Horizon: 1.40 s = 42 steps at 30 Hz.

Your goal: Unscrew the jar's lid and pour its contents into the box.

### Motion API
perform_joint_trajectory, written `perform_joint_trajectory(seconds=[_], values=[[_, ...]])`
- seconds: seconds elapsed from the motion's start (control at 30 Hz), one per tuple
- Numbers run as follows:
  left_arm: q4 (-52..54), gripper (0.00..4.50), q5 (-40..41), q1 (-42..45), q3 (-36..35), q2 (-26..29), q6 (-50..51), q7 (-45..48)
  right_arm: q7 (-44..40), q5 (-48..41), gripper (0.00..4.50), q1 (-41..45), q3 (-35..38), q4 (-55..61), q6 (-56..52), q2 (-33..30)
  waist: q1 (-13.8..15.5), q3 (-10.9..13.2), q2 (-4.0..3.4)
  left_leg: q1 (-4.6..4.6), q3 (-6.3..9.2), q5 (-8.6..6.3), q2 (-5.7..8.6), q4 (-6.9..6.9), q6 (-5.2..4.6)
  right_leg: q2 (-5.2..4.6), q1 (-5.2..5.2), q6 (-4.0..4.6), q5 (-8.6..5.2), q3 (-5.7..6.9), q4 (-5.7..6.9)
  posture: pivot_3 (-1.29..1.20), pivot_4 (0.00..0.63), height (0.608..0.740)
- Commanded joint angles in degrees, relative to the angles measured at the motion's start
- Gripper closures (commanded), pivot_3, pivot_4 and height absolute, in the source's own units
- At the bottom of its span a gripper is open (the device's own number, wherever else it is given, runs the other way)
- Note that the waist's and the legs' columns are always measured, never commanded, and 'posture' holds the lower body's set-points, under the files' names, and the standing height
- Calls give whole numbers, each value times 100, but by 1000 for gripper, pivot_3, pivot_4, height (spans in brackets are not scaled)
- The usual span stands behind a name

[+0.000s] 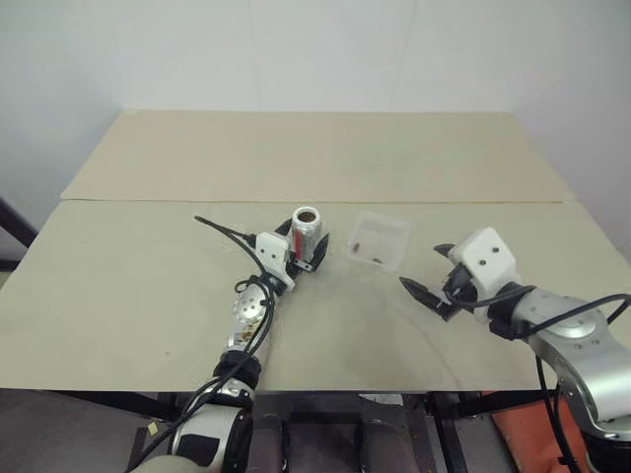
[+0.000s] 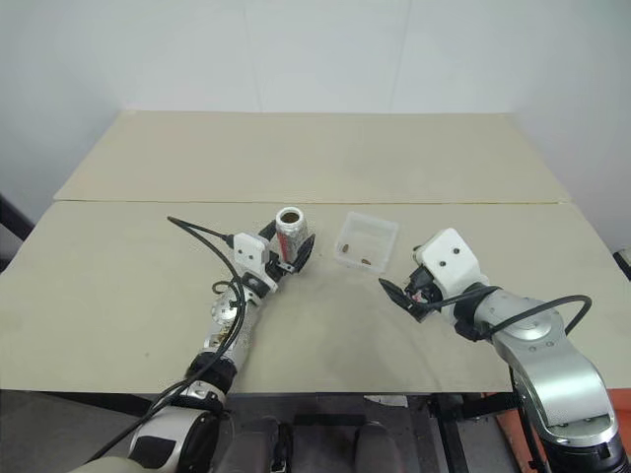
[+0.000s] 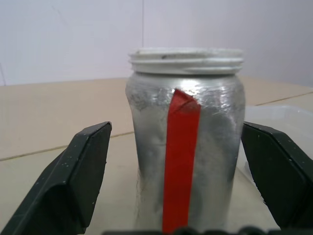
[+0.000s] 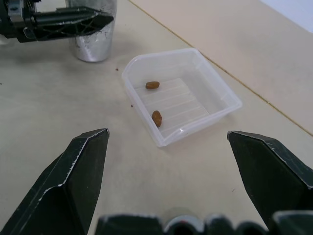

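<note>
The jar point(image 3: 185, 147), unlabelled but red-striped, stands between the spread left hand point(image 1: 299, 258); right hand point(image 4: 171, 176) gapes.

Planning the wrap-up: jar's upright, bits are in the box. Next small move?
Probably back the left hand straight off the jar: its fingers stand open on either side, the jar stands upright with its mouth uncapped, and two brown bits already lie in the box.
</note>
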<state>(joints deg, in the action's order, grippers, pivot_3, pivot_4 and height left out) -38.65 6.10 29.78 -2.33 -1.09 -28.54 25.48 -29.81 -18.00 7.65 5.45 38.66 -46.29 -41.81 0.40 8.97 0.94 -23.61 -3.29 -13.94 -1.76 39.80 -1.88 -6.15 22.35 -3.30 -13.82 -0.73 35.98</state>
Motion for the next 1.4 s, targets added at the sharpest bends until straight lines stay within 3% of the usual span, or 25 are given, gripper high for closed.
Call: perform_joint_trajectory(seconds=[0.03, 0.27, 0.5, 0.6, 0.73, 0.9, 1.27, 1.4], values=[[813, 49, 49, -421, 108, 127, 230, 23, 48, 87, 0, 53, 53, 69, 213, 18, -20, 0, 0, -1, 1, -1, 0, -1, -1, 0, 1, 0, 0, 0, -1, 0, 150, 740], [2763, 49, 405, -1423, 238, 473, 1478, 105, 82, 222, 0, 137, -82, -70, 337, 119, -59, 1, 0, -1, 1, -1, -5, -5, -1, 2, 5, 2, -2, 0, 1, 0, 150, 740], [4509, 49, 689, -2445, 163, 1154, 2317, 304, -119, 207, 0, 129, -48, -172, 463, 15, -57, 1, 1, -2, 1, -2, -7, -6, -1, 1, 7, 4, -3, -2, -1, 0, 150, 740], [5237, 49, 1215, -2833, 150, 1854, 2678, 1097, -714, -26, 0, -142, 354, -164, 749, -318, -46, 2, 0, -3, 0, -2, -10, -6, -1, 1, 9, 7, -5, -1, 1, 0, 150, 740], [5928, 49, 1714, -3225, -305, 3158, 3108, 1988, -2245, -518, 0, -944, 1585, -334, 2060, -792, -11, 3, -1, -4, -7, -3, -14, -10, -1, 1, 12, 10, -7, -1, -6, 0, 150, 740], [6725, 49, 2814, -3834, -1311, 3932, 3819, 2300, -3817, -810, 0, -1574, 2786, -1064, 2765, -1504, -17, 6, 4, 13, -10, -4, -23, -16, -2, 0, -1, 10, -9, -5, -15, 0, 150, 740], [6938, 49, 2671, -4359, -1489, 3901, 3960, 2171, -4499, -554, 0, -1556, 2925, -2006, 3083, -2211, -9, 10, 10, 30, -30, -5, -22, -21, -1, 2, -4, 39, -31, -19, -14, 0, 150, 740], [6969, 49, 2593, -4363, -1422, 3859, 4003, 2090, -4609, -791, 0, -1389, 2949, -2141, 2557, -2495, 3, 12, 12, 31, -31, -5, -22, -23, -1, 1, -3, 43, -33, -18, -14, 0, 150, 740]])
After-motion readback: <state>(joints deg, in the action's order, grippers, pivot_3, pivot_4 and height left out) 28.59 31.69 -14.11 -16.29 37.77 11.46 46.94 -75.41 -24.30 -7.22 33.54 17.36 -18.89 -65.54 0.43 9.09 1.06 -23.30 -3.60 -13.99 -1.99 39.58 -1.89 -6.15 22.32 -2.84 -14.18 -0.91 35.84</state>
